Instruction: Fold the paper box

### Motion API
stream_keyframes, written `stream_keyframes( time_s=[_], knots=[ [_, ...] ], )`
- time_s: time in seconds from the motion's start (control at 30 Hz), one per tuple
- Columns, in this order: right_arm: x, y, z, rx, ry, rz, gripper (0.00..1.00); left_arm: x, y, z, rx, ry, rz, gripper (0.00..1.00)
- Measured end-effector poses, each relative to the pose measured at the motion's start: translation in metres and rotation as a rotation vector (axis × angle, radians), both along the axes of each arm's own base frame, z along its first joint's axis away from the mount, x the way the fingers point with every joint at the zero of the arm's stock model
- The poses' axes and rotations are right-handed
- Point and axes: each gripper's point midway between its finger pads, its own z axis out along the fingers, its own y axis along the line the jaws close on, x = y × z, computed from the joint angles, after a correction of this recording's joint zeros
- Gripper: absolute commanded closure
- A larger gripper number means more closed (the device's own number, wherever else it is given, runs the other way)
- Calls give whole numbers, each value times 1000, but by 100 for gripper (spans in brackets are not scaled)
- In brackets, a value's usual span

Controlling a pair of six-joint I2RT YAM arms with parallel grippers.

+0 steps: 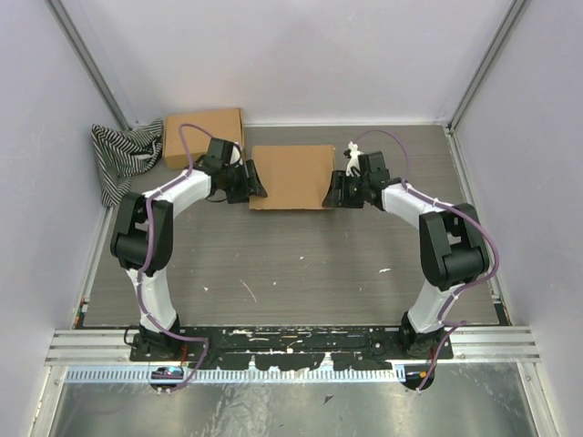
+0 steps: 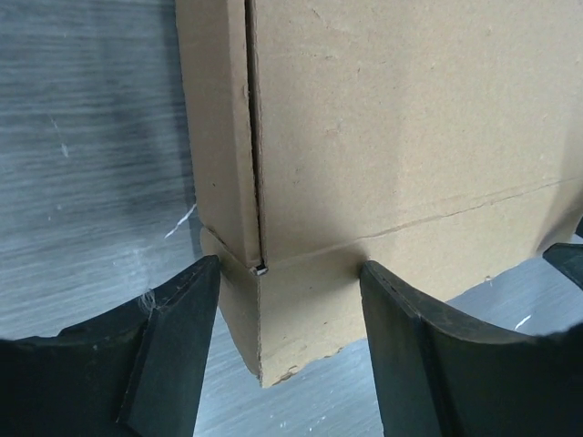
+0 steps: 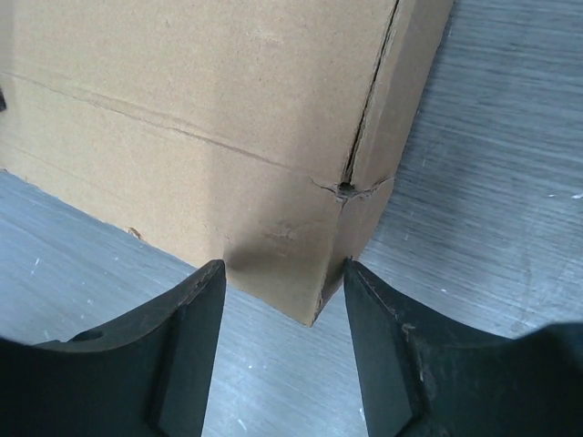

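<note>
The paper box (image 1: 291,176) lies in the middle of the table as a closed, shallow brown cardboard box. My left gripper (image 1: 248,182) is open at its near left corner. In the left wrist view that corner of the box (image 2: 301,309) stands between the spread fingers of the gripper (image 2: 291,273). My right gripper (image 1: 335,191) is open at the near right corner. In the right wrist view that corner of the box (image 3: 291,264) sits between the fingers of the gripper (image 3: 283,269). Neither gripper grips the box.
A second, ready-made brown cardboard box (image 1: 203,135) stands at the back left. A black-and-white striped cloth (image 1: 123,155) lies bunched beside it against the left wall. Walls close in the table on three sides.
</note>
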Motion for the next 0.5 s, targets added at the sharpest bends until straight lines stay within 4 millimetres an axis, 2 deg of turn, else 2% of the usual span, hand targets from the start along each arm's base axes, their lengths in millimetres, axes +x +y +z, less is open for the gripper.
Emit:
stream_keyframes(
  time_s=[0.2,0.33,0.5],
  knots=[
    [-6,5,13,21,62,9,44,-19,7,0,33,71,-17,33],
    [-5,8,24,31,75,18,46,-27,10,11,45,86,-28,34],
    [-11,10,27,39,105,28,47,-34,11,23,45,88,-40,34]
  ],
)
